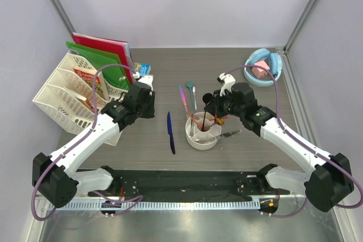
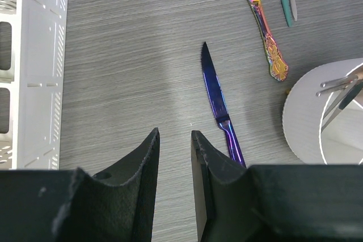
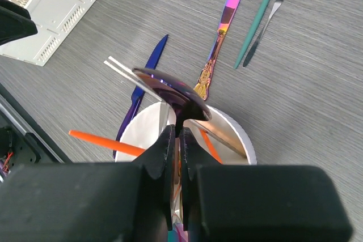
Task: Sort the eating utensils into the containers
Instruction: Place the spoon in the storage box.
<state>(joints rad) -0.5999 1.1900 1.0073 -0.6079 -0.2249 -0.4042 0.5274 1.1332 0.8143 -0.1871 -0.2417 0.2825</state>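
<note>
Left gripper: fingers slightly apart, holding nothing, above the bench.
Blue knife: flat, at 9 o'clock of the white cup.
Iridescent piece, teal piece: flat, at the cup's 11 to 12 o'clock.
Cup: holds an orange chopstick.
Right gripper: fingers clamped on the purple spoon, over the cup.

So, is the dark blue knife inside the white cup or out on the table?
Out. The dark blue knife lies flat on the table, left of the white cup.
</note>
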